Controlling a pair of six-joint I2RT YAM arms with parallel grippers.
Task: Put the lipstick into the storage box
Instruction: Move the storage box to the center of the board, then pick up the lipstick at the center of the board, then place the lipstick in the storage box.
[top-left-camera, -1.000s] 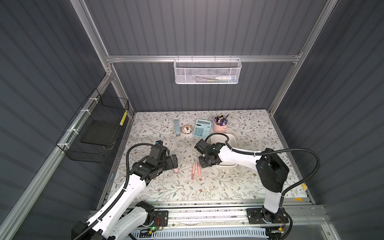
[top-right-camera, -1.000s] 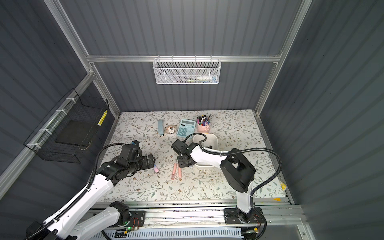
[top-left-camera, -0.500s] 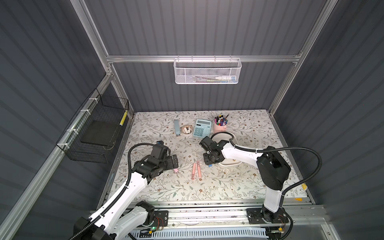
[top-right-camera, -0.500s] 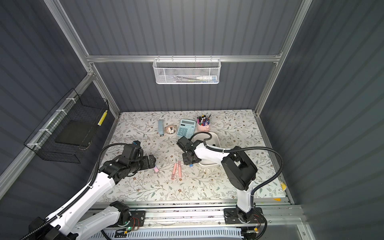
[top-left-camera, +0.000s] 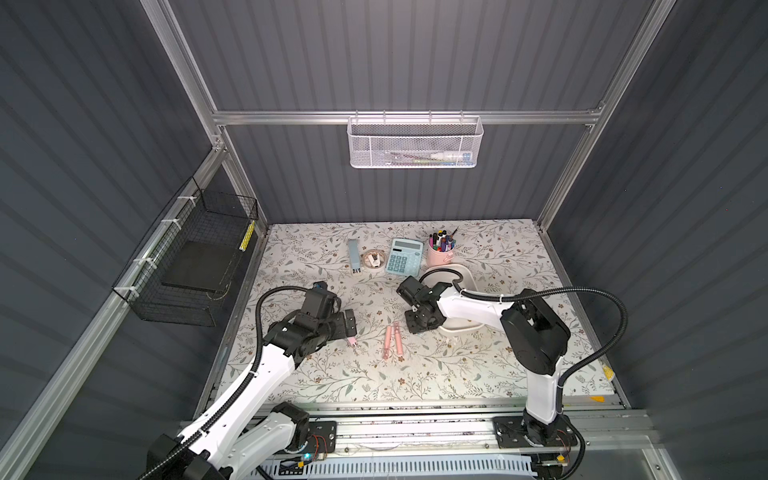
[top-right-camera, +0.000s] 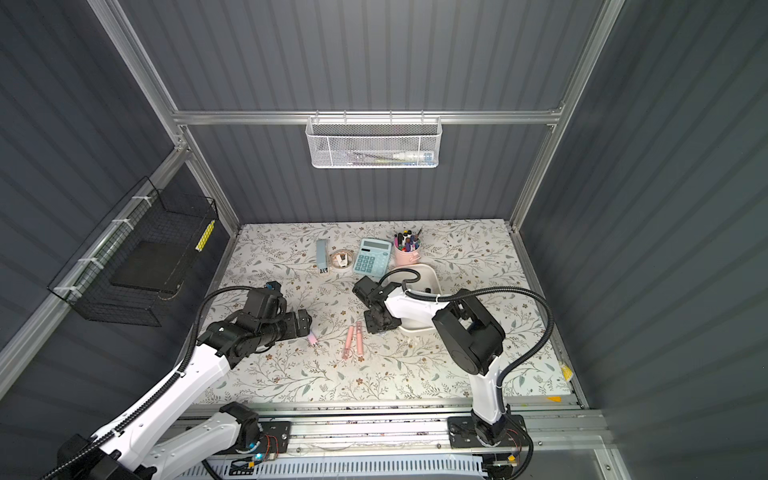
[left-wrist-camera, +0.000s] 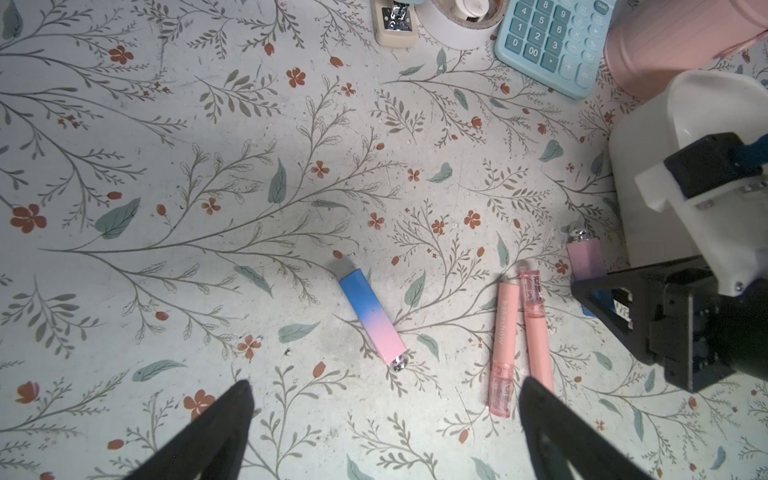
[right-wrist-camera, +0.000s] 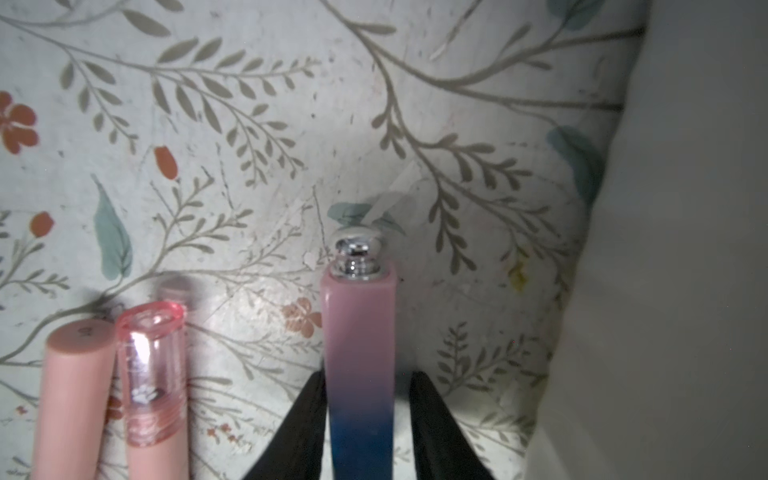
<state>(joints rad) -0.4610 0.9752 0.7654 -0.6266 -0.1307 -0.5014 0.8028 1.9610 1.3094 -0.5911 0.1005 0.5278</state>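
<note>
A pink-to-blue lipstick (right-wrist-camera: 359, 332) with a silver cap lies on the floral table, right beside the white storage box (top-left-camera: 466, 271) (right-wrist-camera: 685, 249). My right gripper (right-wrist-camera: 365, 378) (top-left-camera: 419, 328) straddles its blue end. One finger touches the lipstick and a thin gap shows at the other finger. A second pink-blue lipstick (left-wrist-camera: 371, 318) (top-left-camera: 353, 341) lies just ahead of my left gripper (left-wrist-camera: 386, 386) (top-left-camera: 351, 328). That gripper is wide open and holds nothing. Two pink tubes (left-wrist-camera: 519, 332) (top-left-camera: 392, 340) lie side by side between the two grippers.
Behind the box stand a pink pen cup (top-left-camera: 440, 251), a light-blue calculator (top-left-camera: 405, 257), a tape roll (top-left-camera: 372, 261) and a stapler (top-left-camera: 354, 255). A white mesh basket (top-left-camera: 415, 143) hangs on the back wall, and a black wire basket (top-left-camera: 195, 257) on the left wall.
My right gripper has shifted a little toward the box and the back, and its jaws have narrowed around the lipstick. The left arm has barely moved.
</note>
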